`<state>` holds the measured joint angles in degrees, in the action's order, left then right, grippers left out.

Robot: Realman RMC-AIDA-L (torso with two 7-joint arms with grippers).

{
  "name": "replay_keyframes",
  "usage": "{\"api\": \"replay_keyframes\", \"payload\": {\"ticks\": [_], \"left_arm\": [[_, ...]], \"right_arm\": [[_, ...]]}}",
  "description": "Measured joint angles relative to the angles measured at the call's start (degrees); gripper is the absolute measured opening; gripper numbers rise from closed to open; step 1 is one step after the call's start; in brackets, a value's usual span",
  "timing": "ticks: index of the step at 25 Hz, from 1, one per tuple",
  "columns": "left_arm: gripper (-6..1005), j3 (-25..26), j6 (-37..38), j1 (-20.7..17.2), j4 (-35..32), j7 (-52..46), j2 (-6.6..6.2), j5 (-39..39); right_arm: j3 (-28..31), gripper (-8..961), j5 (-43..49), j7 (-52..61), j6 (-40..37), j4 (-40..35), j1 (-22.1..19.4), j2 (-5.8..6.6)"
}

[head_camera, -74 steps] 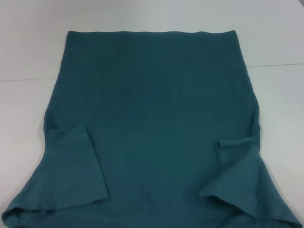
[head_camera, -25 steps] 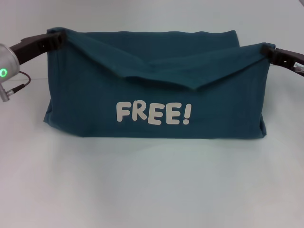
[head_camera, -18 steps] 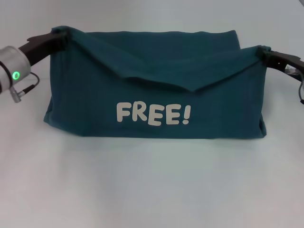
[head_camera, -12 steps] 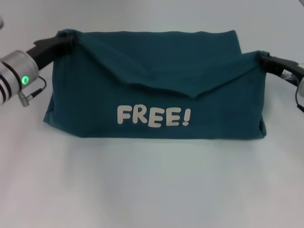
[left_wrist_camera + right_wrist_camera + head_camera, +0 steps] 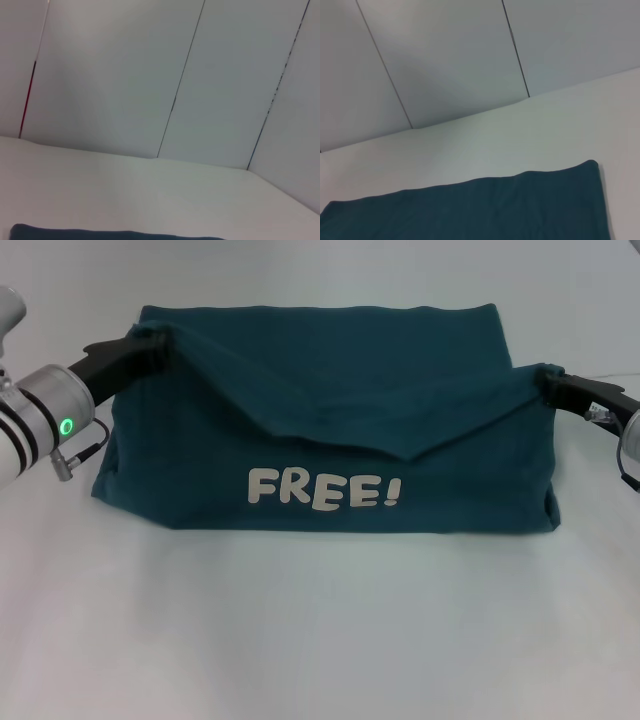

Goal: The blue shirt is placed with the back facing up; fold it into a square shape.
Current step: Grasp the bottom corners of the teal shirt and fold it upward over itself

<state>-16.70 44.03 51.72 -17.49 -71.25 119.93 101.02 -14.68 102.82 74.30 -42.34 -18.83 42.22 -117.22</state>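
blue shirt (image 5: pixel 330 440) on table (image 5: pixel 320 640) | grippers seemingly at its corners

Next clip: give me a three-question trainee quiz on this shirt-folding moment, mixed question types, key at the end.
1. True or false: the shirt shows only its plain side.
2. Which corners of the folded-over layer are pinched? A) the two far corners, one by the left end effector and one by the right end effector; B) the two near corners; C) none.
3. Fill in: the hanging edge between the pinched corners dips to a point just above the word ____.

Key
1. False: white lettering faces up.
2. A
3. FREE!
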Motion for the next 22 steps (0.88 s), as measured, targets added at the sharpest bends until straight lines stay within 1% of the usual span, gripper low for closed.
{"api": "replay_keyframes", "payload": {"ticks": [4,11,15,17,20,22], "left_arm": [[123,0.0,-0.4,0.0,0.0,0.5,0.13,0.3],[136,-1.1,-0.6,-0.8,-1.1,2.1,1.06,0.2],[143,-1.4,-1.4,-1.4,-2.2,3.2,1.31,0.0],[146,-1.2,-2.2,-1.7,-2.8,3.2,1.31,0.0],[365,-1.2,-2.7,-2.4,-4.0,3.1,1.31,0.0],[409,-1.3,-2.6,-2.9,-4.7,2.7,1.27,0.0]], "right_arm": [[0.0,79,0.0,0.0,0.6,0.3,0.0,-0.11],[-1.6,117,0.0,-2.2,2.3,0.3,0.2,-0.74],[-1.8,138,0.0,-3.0,2.6,-0.1,0.3,-1.06],[-1.6,235,0.0,-3.0,3.1,-0.4,0.3,-1.0],[-1.5,381,-0.8,-3.0,3.3,-1.4,0.3,-0.76],[-1.7,453,-1.6,-2.7,2.9,-2.1,0.1,-0.52]]}}
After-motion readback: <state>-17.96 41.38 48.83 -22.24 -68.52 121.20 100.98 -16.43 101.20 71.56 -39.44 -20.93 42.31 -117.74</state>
